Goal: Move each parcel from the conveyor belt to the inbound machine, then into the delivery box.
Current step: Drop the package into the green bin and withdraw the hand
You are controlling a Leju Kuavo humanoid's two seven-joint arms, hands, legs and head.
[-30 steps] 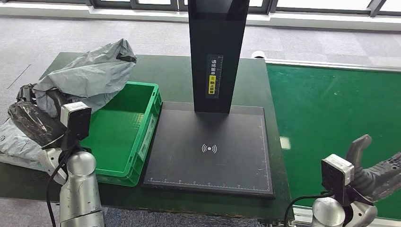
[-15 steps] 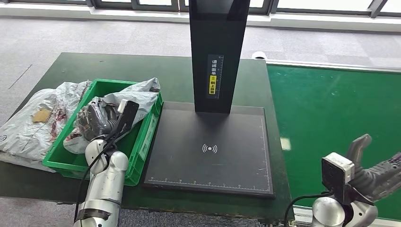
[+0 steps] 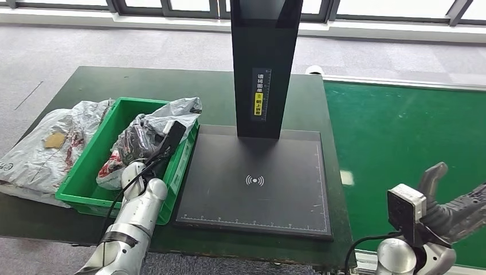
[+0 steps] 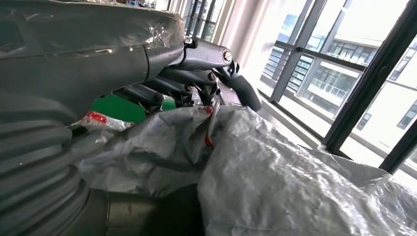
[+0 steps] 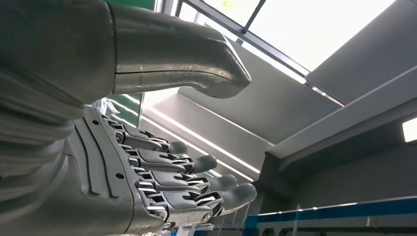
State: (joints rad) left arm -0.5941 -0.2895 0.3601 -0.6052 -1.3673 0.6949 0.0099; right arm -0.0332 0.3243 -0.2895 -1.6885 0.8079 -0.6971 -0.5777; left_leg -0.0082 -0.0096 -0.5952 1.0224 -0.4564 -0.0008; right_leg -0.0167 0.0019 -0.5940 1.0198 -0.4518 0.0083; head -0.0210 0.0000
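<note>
The crumpled grey plastic parcel bag [image 3: 166, 117] lies in the green plastic delivery crate [image 3: 91, 172], at the end of the crate nearest the black scanner plate, with one wrinkled corner lapping over the crate's rim there. A red-printed fold of the bag shows low in the crate beside the arm. The left robot hand [image 3: 134, 142] is down inside the crate with its dark fingers [image 4: 196, 59] open over the bag's film; in the left wrist view the fingers reach out over the grey plastic without pinching it, so this robot hand is letting go of the parcel.

Outside the crate, on the far side from the scanner, a second flattened grey plastic mailer [image 3: 49, 152] with a small brown label lies on the dark green counter [image 3: 189, 91], touching the crate's outer wall.

Just beside the crate sits the inbound machine: a flat black scanner plate [image 3: 258, 189] with a white wireless symbol at its middle and ruler marks along its edges, and a tall black post [image 3: 263, 63] rising from its back edge, bearing a yellow-and-white label.

Beyond the plate, the green conveyor belt [image 3: 401, 137] runs alongside the counter. The right robot hand [image 3: 453, 206] hangs low over the near edge of the belt, holding nothing; the right wrist view shows its fingers [image 5: 196, 179] stretched out side by side and the thumb well apart from them.

Grey carpet and a line of window frames lie behind the counter.
</note>
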